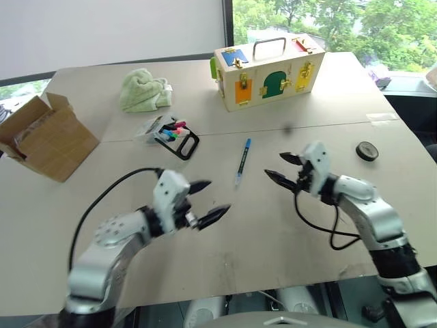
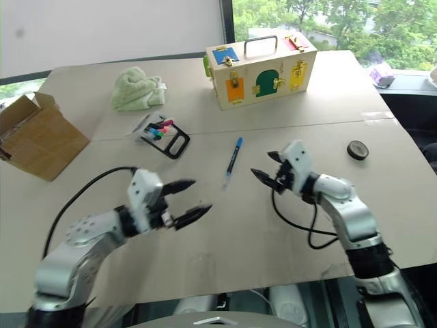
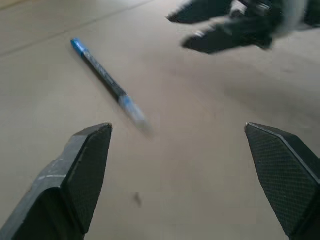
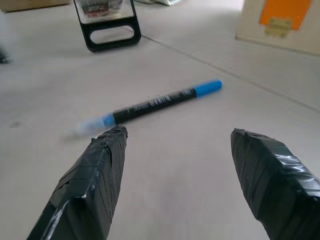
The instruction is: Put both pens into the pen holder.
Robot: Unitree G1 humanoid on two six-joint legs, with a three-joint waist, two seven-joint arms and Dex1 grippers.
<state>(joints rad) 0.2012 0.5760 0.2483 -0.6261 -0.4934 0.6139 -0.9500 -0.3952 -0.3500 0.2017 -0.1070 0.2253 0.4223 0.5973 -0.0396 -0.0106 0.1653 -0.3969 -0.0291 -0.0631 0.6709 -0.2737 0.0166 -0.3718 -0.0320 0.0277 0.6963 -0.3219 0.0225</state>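
- I see the blue pen [image 1: 242, 161] lying flat on the table [image 1: 287, 225], mid-table, blue cap end pointing toward the wooden latch box [image 1: 268, 71], pale clear end toward me.
- Left gripper [image 1: 207, 201] is above the table, near side of the pen and to its left, fingers spread wide, nothing between them.
- Right gripper [image 1: 283, 169] is just right of the pen, not touching it; fingers apart, empty.
- Both wrist views look along parted fingers [image 4: 95, 180] at the pen on bare tabletop; the left wrist view also catches the right gripper beyond the pen.
- Pen holder [image 1: 173, 133] lies on the table left of and beyond the pen, well apart from it; black loop frame faces the pen, colourful marker caps show inside.
- I can pick out only this one pen on the table.
- Also on the table: green cloth [image 1: 144, 89] beyond the holder, cardboard box [image 1: 42, 135] at far left, small black round object [image 1: 367, 150] on the right.
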